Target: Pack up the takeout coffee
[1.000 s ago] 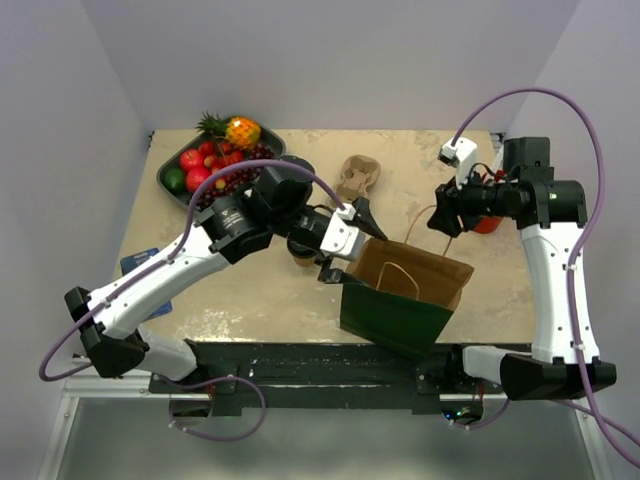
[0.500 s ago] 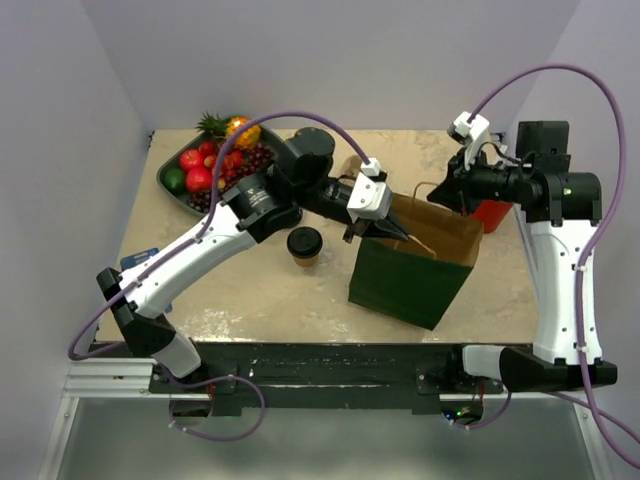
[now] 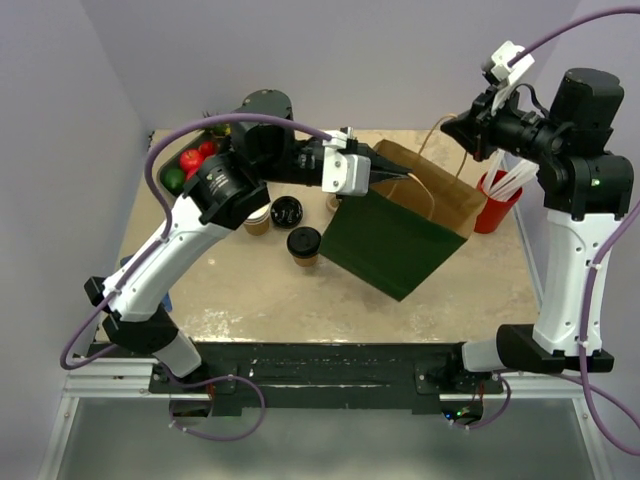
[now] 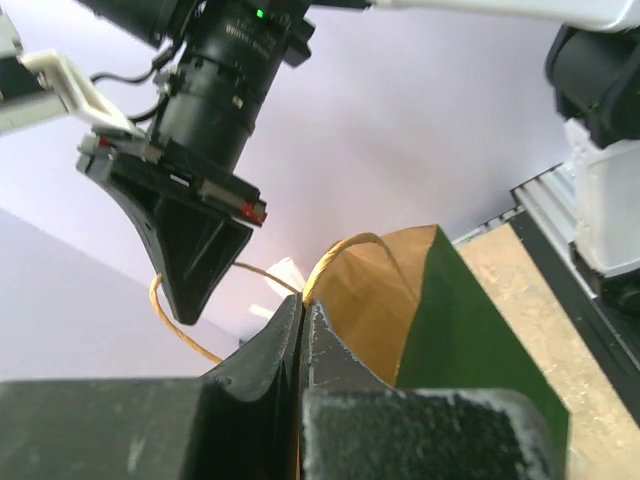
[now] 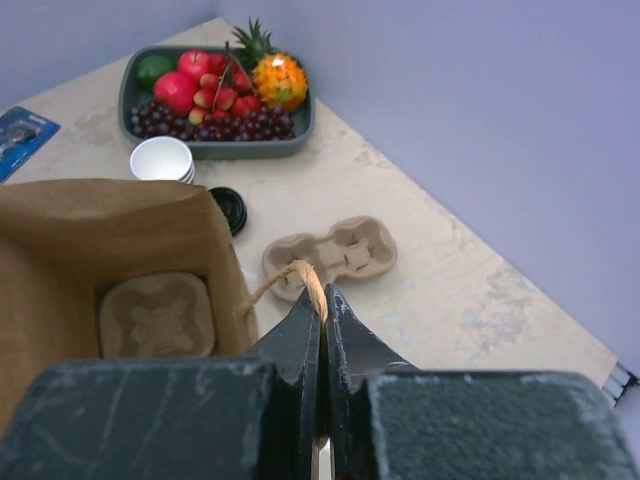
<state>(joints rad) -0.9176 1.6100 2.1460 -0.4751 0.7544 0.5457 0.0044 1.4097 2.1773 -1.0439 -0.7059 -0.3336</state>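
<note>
A lidded coffee cup (image 3: 303, 245) stands on the beige marbled tabletop (image 3: 250, 300), just left of the green paper bag (image 3: 390, 245). Lavender walls (image 3: 380, 60) enclose the table. Both arms are raised. The left gripper (image 4: 303, 305) and the right gripper (image 5: 322, 300) each pinch a twine handle (image 5: 303, 275), and the bag is tilted.

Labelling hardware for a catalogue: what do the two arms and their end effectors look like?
The left arm and right arm have white links, black joints and a trailing purple cable. The left end effector and right end effector are black and wedge-shaped.
</note>
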